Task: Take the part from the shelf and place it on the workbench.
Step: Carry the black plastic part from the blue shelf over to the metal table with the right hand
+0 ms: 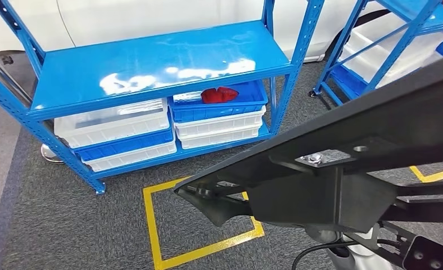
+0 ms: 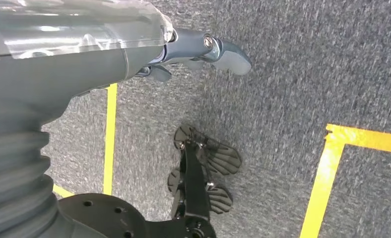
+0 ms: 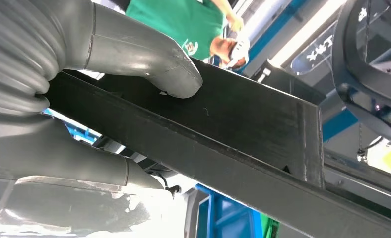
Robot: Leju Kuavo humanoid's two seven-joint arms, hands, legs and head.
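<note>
A long black metal part (image 1: 348,152) with a bracket and bolts stretches across the lower right of the head view, raised above the carpet. In the right wrist view my right hand (image 3: 59,99) grips this black part (image 3: 243,124), with the thumb (image 3: 154,64) pressed on its upper face and the fingers beneath it. My left hand (image 2: 183,54) hangs over the grey carpet and holds nothing, its fingers loosely apart. The blue shelf (image 1: 152,62) stands ahead to the left, its top deck bare.
On the shelf's lower level sit white and blue bins (image 1: 118,132); one blue bin holds a red object (image 1: 219,94). A yellow tape square (image 1: 157,225) marks the carpet. A second blue shelf (image 1: 388,45) stands at the right. A person in a green shirt (image 3: 183,20) is near.
</note>
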